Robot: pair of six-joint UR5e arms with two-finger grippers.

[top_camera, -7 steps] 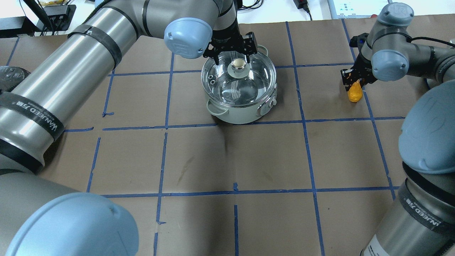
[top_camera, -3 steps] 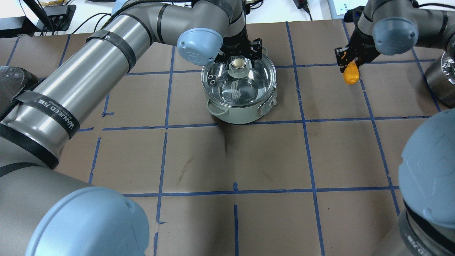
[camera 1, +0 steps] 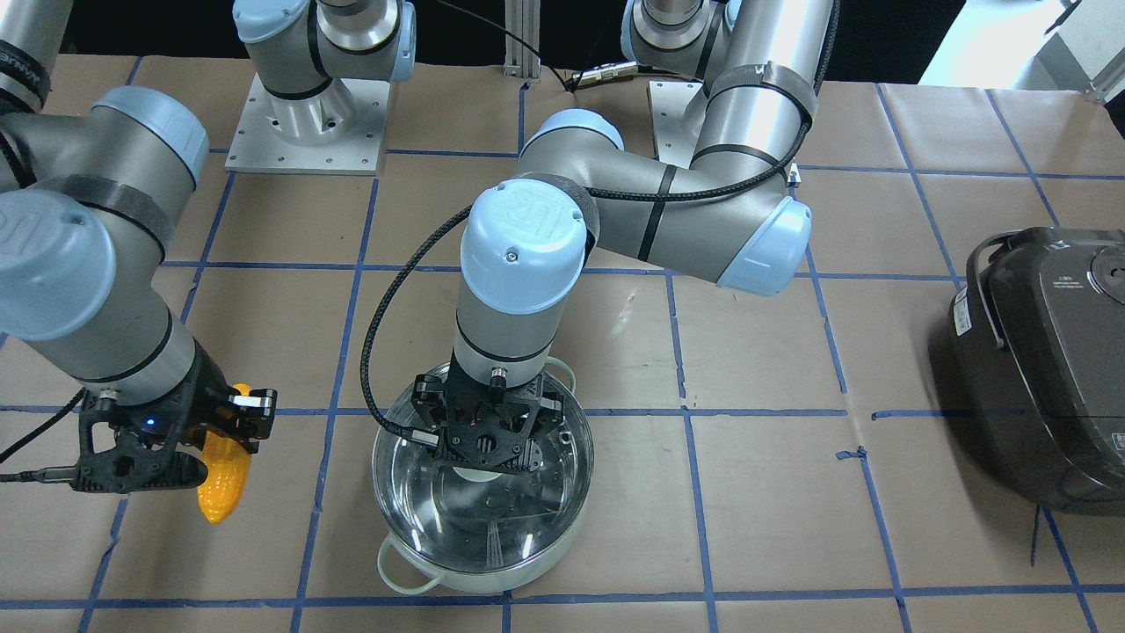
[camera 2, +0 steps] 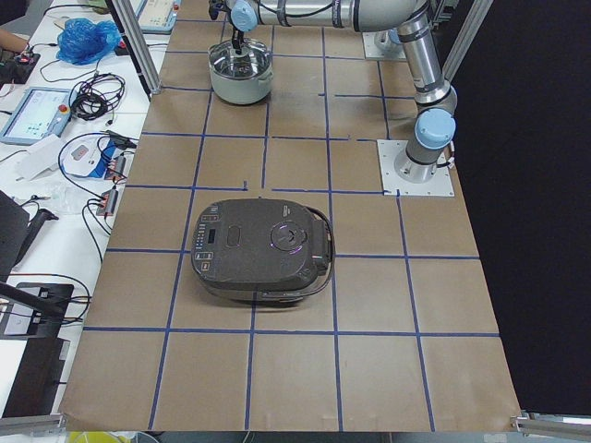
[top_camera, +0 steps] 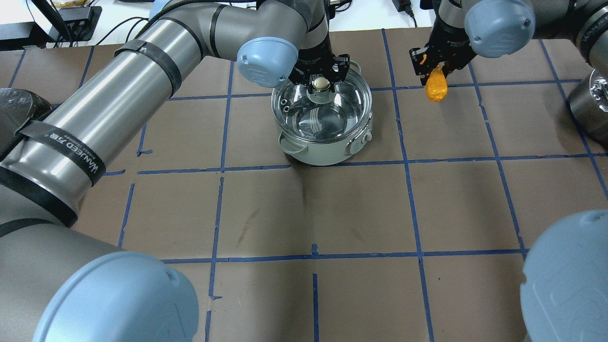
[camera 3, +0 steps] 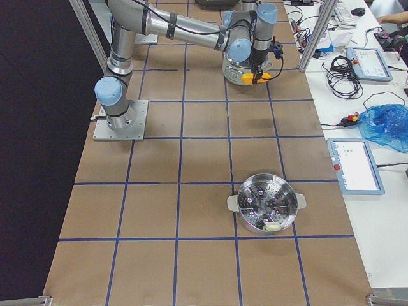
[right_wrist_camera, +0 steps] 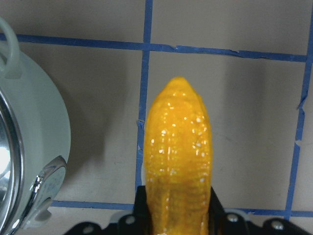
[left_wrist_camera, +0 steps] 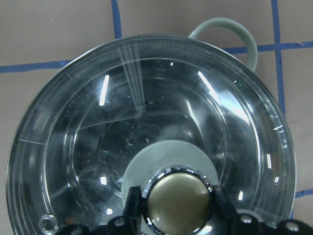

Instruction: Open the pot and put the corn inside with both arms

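Our left gripper had closed in around the pale, brass-toned round knob of the clear glass lid. A second earlier its fingers stood wider apart. Now they pressed the knob from both sides, clenched on it as far as we could judge. The lid was still seated on the round shallow steel pot with mint-green loop handles, so the pot was not yet open.

Our right gripper stayed clamped on the small yellow-orange toy corn cob, which hung tip-down, clear of the brown paper table with its blue tape grid. Over that second we saw the cob carried toward the pot. It ended near the pot's side, not above the opening.

We judged both grasps made, so lifting the lid was the next step before the corn could go in.
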